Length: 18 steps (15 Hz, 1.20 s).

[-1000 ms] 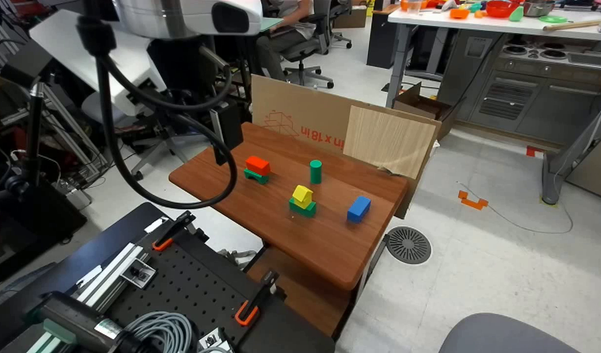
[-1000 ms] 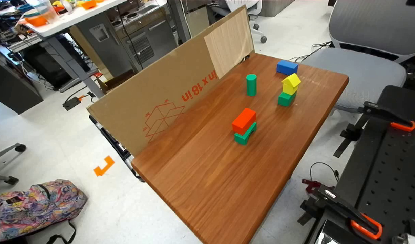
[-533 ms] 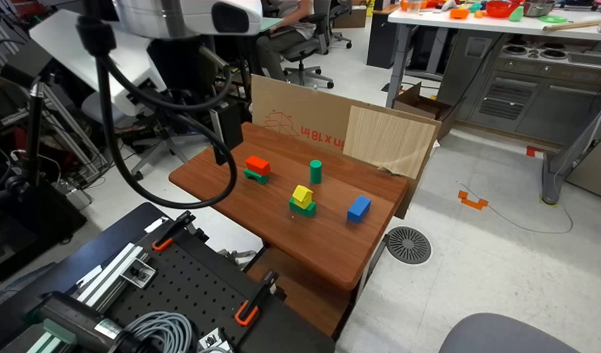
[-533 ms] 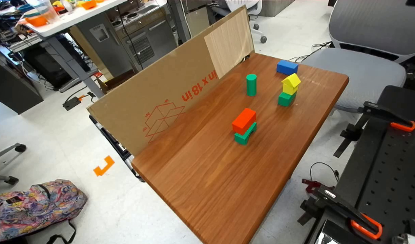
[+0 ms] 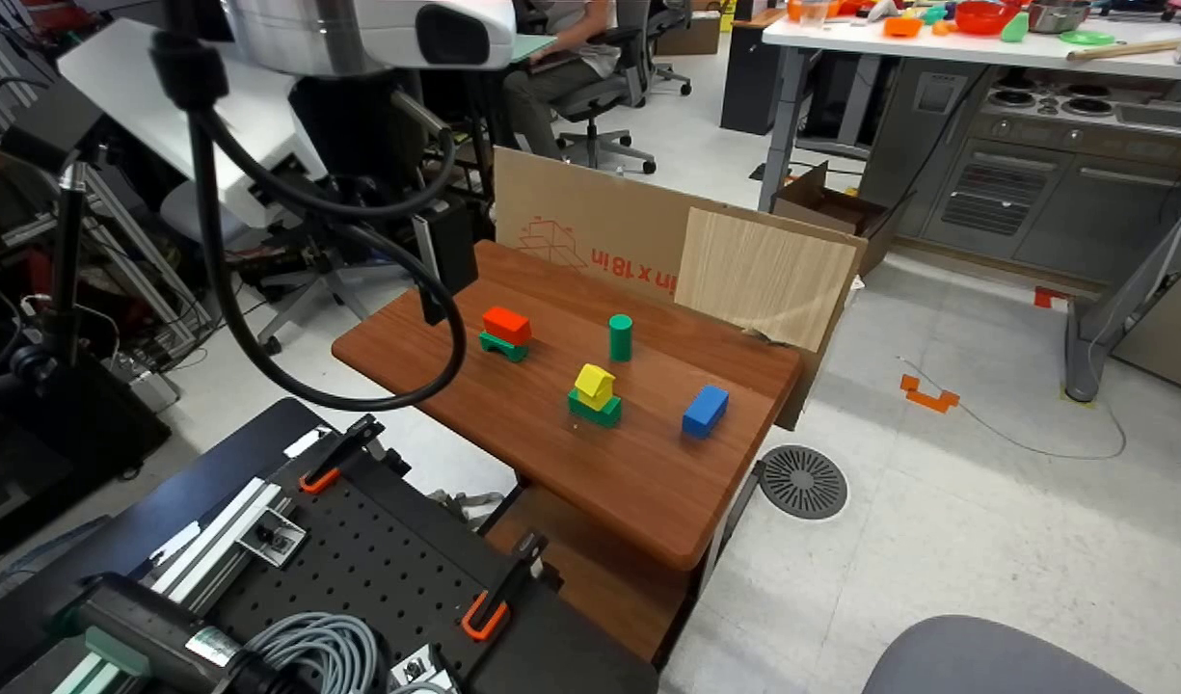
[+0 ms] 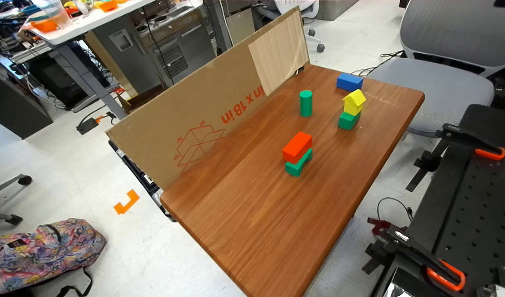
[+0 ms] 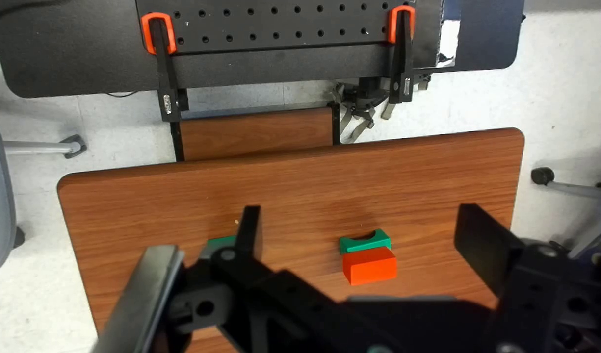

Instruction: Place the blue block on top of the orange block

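Note:
The blue block (image 5: pixel 706 412) lies on the brown table by itself, and it also shows in an exterior view (image 6: pixel 349 82). The orange block (image 5: pixel 507 326) rests on top of a green arch block (image 5: pixel 502 348). Both also show in an exterior view, orange (image 6: pixel 297 147) over the green arch (image 6: pixel 294 169). In the wrist view, the orange block (image 7: pixel 371 266) appears between the spread fingers, well below them. My gripper (image 7: pixel 360 210) is wide open and empty, above the table. The blue block is not visible in the wrist view.
A green cylinder (image 5: pixel 620 337) stands upright. A stack of yellow pieces (image 5: pixel 595 387) sits on a green block (image 5: pixel 595 411) between the orange and blue blocks. A cardboard panel (image 5: pixel 590 217) stands along one table edge. Clamps (image 7: pixel 165 73) stick out from the black bench.

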Motion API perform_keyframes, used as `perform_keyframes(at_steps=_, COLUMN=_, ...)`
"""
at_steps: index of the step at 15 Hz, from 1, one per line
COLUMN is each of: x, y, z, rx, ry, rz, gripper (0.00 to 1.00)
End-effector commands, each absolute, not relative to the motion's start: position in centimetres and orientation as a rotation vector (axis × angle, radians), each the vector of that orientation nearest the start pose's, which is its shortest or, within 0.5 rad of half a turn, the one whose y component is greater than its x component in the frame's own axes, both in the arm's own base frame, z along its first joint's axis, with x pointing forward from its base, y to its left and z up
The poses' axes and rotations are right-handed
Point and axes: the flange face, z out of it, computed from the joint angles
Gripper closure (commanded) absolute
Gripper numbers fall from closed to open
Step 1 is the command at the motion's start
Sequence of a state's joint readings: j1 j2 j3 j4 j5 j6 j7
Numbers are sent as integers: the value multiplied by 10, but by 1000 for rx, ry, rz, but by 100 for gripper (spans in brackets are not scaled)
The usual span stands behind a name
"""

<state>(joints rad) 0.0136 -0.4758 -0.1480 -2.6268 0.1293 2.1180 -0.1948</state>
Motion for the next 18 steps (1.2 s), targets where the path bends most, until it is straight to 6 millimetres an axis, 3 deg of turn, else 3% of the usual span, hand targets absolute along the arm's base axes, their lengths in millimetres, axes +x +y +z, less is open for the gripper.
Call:
perform_keyframes(at_steps=1, x=378, y=-44, z=400, rx=-2961, ry=-12, rz=18, gripper=0)
perform_keyframes(at_steps=12, x=382, y=-47, z=402, rx=-3016, ry=1, rz=-66, gripper=0)
perform_keyframes(at_steps=13, x=408, y=-61, z=384, rx=-3019, ry=-6, rz=-74, gripper=0)
perform_keyframes(at_steps=18, x=451, y=-117, z=332, rx=-3038, ry=75, rz=-75, gripper=0)
